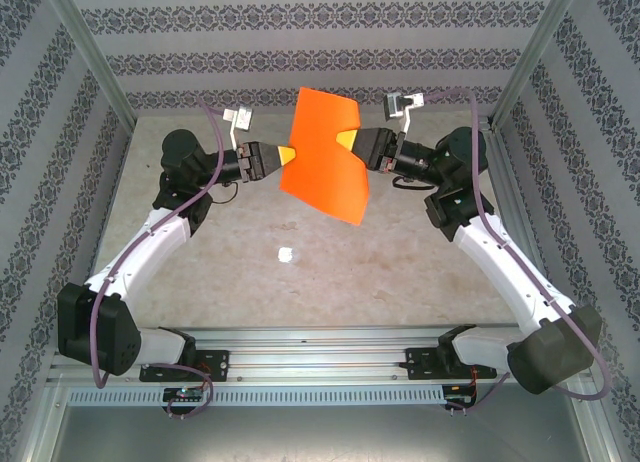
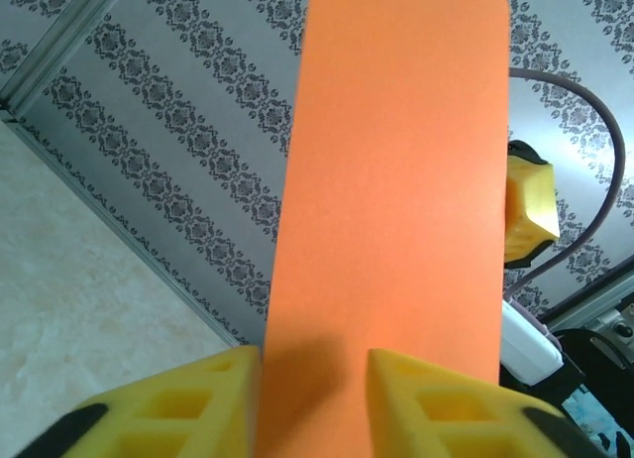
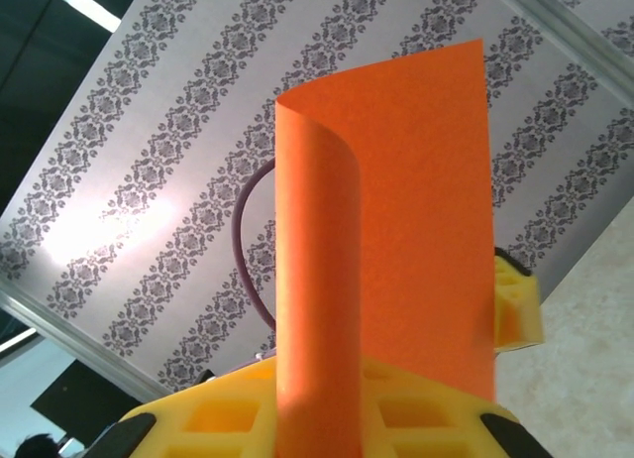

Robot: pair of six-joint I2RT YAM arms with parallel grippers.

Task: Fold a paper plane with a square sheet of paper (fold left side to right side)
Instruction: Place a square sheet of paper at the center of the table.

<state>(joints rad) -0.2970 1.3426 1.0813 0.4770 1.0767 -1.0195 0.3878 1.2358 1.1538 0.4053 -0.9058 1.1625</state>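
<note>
A: Whereabouts of square orange sheet (image 1: 325, 162)?
B: Aloft over tabletop (image 1: 250, 282), curled (one edge rolled over).
A: Grip?
B: Right gripper (image 1: 346, 140): clamped on it. Left gripper (image 1: 287, 155): astride its edge, slightly apart, pinch unclear.

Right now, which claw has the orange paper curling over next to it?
The right gripper: beside it the paper rolls into a curl. Beside the left gripper it looks flat.

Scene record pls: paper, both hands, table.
sheet: thin bright orange square sheet of paper, in the air between the two hands, curled, no sharp crease seen
right hand: shut on the sheet's right side
left hand: fingertips at the sheet's left edge; grip unclear
table: pale stone-look tabletop with a small white shiny spot
</note>
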